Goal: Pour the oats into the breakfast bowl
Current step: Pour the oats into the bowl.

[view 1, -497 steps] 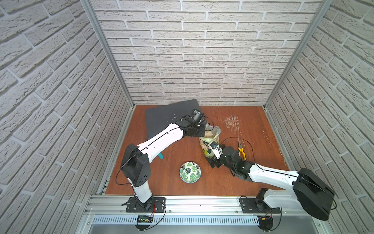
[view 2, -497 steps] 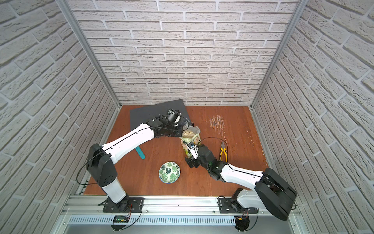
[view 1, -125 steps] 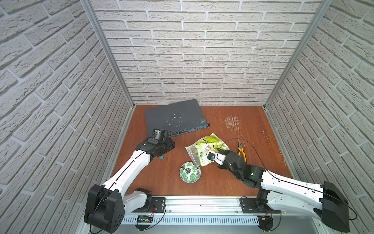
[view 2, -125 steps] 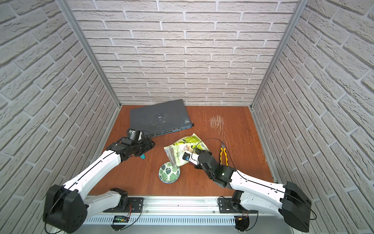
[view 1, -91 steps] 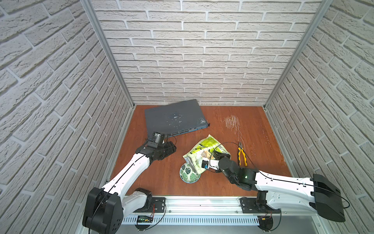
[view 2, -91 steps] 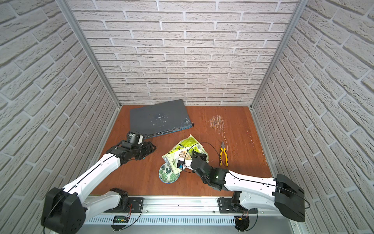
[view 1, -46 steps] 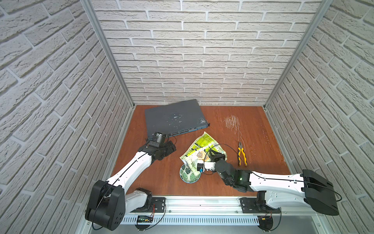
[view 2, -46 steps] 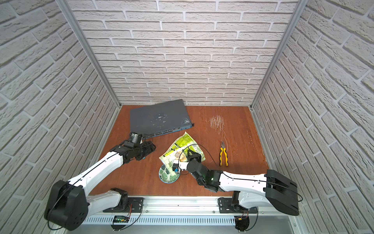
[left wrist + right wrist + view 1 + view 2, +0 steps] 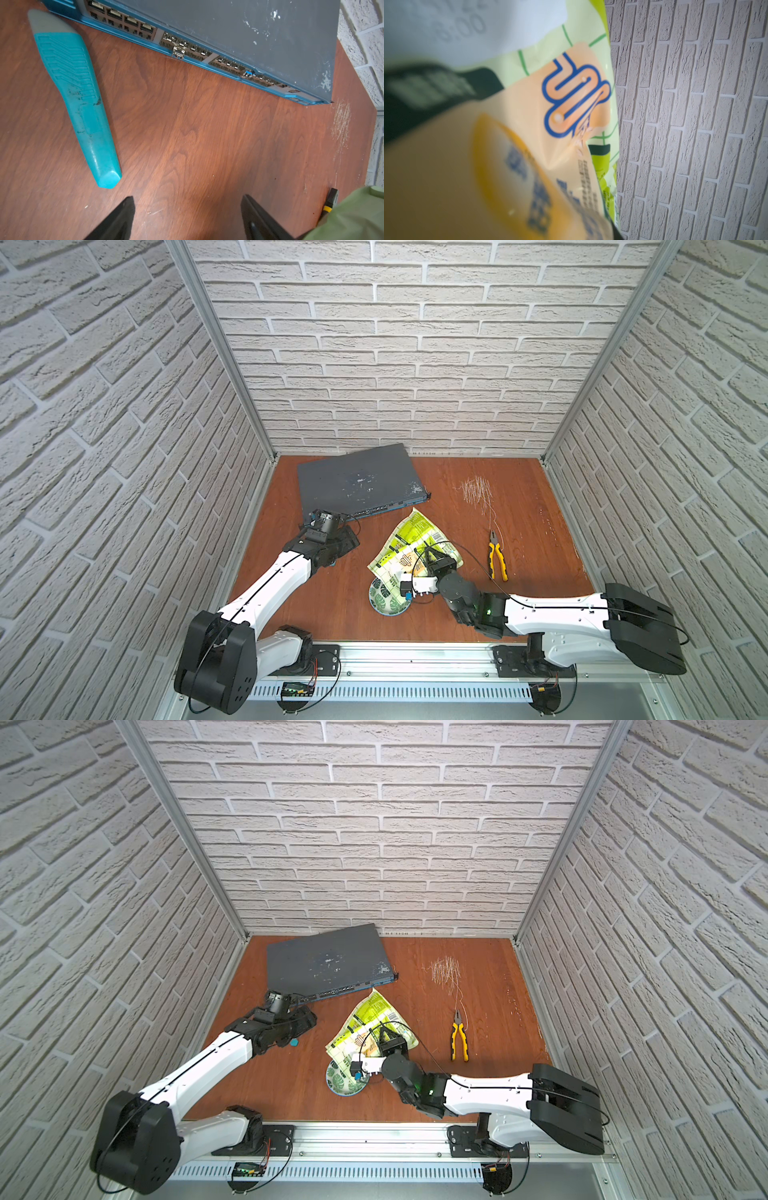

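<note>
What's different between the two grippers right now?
The left gripper is open and empty; the right gripper is shut on the oat pouch. The left gripper hangs low beside a teal tool; the right gripper tilts it over the bowl. Both are black.

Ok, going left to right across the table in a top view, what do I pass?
The left gripper → pouch → pliers. The switch and bowl overlap these, so skipped.

White arm links (image 9: 270, 593), black joints (image 9: 216, 651), thin black cables (image 9: 484, 572), green light (image 9: 487, 608); left pincer fingers (image 9: 118, 222) black.
</note>
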{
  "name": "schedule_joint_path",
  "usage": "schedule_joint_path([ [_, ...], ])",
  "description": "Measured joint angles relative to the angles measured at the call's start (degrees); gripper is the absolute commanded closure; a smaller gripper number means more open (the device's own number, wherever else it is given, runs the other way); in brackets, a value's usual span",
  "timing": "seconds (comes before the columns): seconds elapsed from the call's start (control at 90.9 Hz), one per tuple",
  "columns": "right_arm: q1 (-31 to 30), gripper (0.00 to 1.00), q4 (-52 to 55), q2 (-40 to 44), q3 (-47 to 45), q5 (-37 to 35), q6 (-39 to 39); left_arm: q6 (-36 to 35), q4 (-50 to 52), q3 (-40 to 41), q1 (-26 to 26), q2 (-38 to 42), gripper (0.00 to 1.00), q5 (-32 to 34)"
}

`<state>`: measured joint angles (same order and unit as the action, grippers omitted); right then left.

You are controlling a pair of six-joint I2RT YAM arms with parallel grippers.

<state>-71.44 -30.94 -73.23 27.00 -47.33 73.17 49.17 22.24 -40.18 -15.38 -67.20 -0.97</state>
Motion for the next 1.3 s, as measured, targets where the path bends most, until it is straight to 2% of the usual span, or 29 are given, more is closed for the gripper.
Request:
schedule_joint_path([
  [0.528, -2.25, 0.96, -4.04, -0.87, -0.33, -1.66, 9.81, -0.11, -0.02, 0.0, 0.09, -0.02, 0.17, 0.61],
  [1.298, -3.32, 0.96, -9.01, -2.58, -0.33, -1.79, 18.69, -0.15, -0.02, 0.0, 0.11, -0.15, 0.17, 0.81],
])
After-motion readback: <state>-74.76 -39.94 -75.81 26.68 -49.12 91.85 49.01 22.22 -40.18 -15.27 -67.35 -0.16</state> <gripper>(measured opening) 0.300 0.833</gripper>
